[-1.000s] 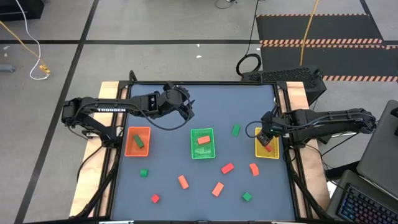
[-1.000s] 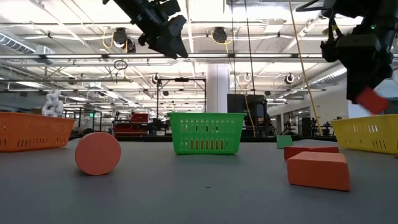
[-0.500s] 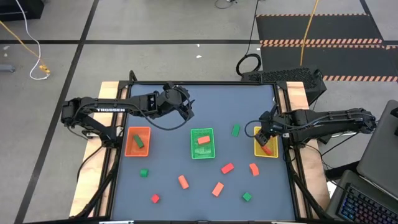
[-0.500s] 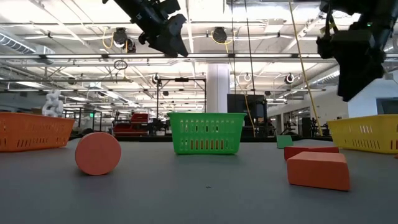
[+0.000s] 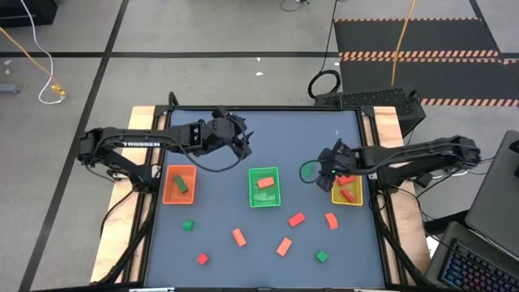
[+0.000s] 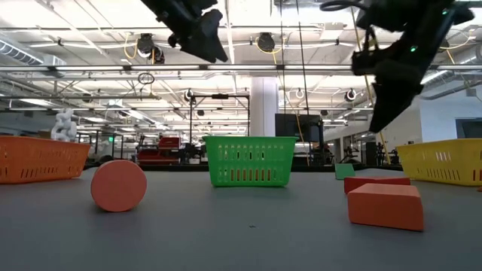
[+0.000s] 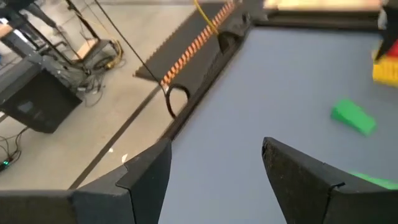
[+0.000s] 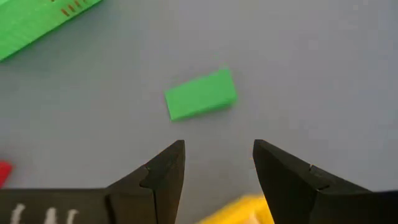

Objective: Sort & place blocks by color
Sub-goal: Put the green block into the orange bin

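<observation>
Right wrist view: our right end effector (image 8: 217,163) hangs released, fingers apart and empty, right above a green block (image 8: 201,94) lying on the counter (image 8: 323,56).
High view, right arm: that green block (image 5: 307,170) sits between the green tray (image 5: 264,187) and the yellow tray (image 5: 348,187), and our right end effector (image 5: 324,172) is just beside it.
Left arm: our left end effector (image 7: 214,163) waits released over the far counter, nothing between its fingers.
Done so far: yellow tray holds red pieces, orange tray (image 5: 179,184) holds a green block, green tray holds a salmon one, so we'd judge some placements mismatched.
Left to do: eight blocks lie loose on the counter, by our count. The near group includes a salmon block (image 5: 284,246) and a small green cube (image 5: 322,256).
Change: a second ago we had a red block gripped over the yellow tray; now it's dropped in, and our right arm has swung inward toward the green block.
</observation>
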You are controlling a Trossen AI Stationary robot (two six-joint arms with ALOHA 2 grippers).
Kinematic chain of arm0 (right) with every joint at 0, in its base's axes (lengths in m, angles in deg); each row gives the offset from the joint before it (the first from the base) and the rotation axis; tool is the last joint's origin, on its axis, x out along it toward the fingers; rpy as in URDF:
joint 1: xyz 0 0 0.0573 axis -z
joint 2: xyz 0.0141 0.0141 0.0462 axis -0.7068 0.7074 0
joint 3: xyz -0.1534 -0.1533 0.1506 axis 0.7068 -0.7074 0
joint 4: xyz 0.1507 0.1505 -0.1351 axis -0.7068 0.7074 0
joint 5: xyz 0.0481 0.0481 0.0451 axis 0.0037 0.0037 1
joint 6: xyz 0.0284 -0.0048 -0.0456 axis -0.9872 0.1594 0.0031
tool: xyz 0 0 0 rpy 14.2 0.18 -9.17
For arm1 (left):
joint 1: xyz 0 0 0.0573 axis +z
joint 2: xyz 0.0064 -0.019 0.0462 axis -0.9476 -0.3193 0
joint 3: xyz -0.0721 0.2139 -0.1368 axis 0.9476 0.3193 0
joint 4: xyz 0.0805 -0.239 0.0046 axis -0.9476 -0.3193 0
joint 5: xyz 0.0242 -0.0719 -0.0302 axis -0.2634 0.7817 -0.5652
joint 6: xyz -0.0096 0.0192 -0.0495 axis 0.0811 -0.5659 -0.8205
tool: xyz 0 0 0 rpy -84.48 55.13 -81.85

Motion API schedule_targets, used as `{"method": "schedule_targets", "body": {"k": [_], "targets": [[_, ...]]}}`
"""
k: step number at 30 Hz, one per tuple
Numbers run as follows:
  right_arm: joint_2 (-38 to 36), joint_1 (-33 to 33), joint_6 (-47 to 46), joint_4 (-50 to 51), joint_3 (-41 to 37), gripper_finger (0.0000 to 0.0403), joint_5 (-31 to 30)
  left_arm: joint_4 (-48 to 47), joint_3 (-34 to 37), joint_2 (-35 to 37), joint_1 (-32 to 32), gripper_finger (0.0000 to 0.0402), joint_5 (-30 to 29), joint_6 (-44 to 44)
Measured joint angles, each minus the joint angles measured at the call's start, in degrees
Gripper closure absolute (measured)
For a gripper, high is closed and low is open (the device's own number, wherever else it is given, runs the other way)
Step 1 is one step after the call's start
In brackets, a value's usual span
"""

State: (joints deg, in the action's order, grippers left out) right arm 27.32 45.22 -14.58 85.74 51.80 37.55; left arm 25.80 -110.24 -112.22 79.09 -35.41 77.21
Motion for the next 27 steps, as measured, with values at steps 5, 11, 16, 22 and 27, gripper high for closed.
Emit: {"method": "schedule_targets", "body": {"k": [5,11,16,22,27], "targets": [[4.49,1.66,6.99,-4.95,0.0,0.0218,0.17,-7.76,-0.01,3.39,-2.76,0.0149,-0.01,1.3],[5.99,3.93,11.74,-7.59,0.22,0.0218,-0.02,-11.17,-0.1,9.71,-5.32,0.0149,-0.08,-2.61],[6.43,6.91,9.39,-10.83,0.24,0.0225,-0.03,-12.8,-0.15,12.99,-5.97,0.0149,-0.65,-8.19],[6.88,10.07,1.52,-11.72,0.24,0.0247,0.03,-13.99,-0.06,12.56,-5.47,0.0149,-4.01,-11.98],[10.58,10.63,0.25,-12.43,0.22,0.026,0.2,-15.09,0.03,10.93,-4.49,0.0149,-4.06,-11.9]]}}
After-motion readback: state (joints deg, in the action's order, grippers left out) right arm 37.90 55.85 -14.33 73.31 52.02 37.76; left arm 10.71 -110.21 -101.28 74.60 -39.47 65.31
